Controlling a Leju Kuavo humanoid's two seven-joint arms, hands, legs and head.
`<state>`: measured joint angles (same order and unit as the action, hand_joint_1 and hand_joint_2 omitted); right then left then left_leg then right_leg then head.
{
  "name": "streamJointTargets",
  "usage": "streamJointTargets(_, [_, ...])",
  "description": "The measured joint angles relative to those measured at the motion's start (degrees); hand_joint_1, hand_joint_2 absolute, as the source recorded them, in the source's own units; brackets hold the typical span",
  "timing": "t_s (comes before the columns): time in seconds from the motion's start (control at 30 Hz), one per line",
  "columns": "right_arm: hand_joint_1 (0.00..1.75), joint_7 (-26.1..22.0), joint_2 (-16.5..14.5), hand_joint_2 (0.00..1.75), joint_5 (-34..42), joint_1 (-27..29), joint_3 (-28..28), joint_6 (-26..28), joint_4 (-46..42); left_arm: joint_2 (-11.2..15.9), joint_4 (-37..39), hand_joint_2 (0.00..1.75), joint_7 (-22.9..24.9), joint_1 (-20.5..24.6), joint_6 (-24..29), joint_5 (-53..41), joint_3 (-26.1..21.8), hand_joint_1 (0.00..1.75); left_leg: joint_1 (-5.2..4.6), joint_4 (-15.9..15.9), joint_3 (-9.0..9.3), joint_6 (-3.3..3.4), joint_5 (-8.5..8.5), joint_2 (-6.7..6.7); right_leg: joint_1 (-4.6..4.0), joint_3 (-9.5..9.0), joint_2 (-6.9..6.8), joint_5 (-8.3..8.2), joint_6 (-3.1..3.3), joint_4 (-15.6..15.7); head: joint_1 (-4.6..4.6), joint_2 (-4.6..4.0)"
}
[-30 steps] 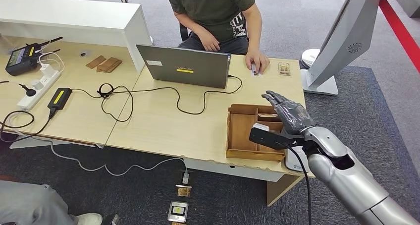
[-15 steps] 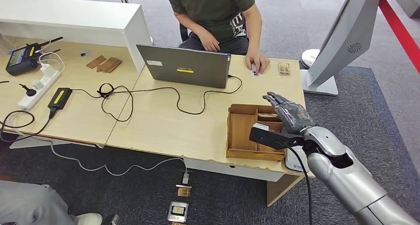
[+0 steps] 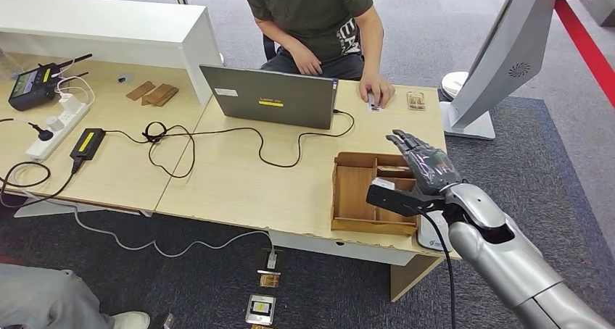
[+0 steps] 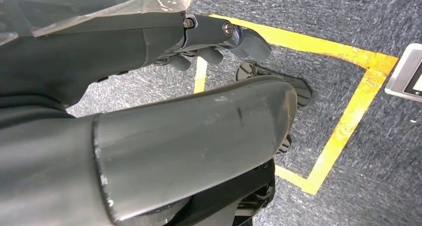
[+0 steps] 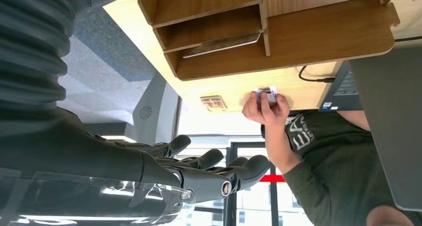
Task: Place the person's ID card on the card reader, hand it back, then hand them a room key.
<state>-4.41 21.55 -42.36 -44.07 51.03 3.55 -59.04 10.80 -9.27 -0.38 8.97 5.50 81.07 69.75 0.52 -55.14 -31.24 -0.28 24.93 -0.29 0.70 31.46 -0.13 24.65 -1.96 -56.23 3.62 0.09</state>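
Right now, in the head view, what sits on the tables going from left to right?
Handheld controller → power strip → black power adapter → wooden blocks → laptop → person's hand on a card → wooden tray, with the robot's right hand above it.

1. Right arm reaches forward from lower right in the head view, silver forearm angled up and left.
2. Right hand (image 3: 426,164) open, fingers extended and slightly apart, holding nothing; same in the right wrist view (image 5: 199,171).
3. Left hand (image 4: 209,39) hangs low, fingers extended and slightly bent, nothing held.
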Motion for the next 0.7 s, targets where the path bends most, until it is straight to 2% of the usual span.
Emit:
streamJointTargets(0.43, [0.00, -2.0, -3.1, 1.75, -0.3, -1.3, 0.0, 2.4, 7.0, -0.1, 0.0, 0.00, 0.0, 0.0, 0.2, 0.0, 0.0, 0.00, 0.00, 0.0, 0.00, 0.00, 0.00, 0.00, 0.00, 0.01, 0.00, 0.00, 0.00, 0.0, 0.00, 0.00])
streamJointTargets(0.7, [0.00, -2.0, -3.6, 1.75, -0.4, -1.3, 0.0, 2.6, 8.1, -0.1, 0.0, 0.00, 0.0, 0.0, 0.1, 0.0, 0.0, 0.00, 0.00, 0.0, 0.00, 0.00, 0.00, 0.00, 0.00, 0.00, 0.00, 0.00, 0.00, 0.0, -0.01, 0.00])
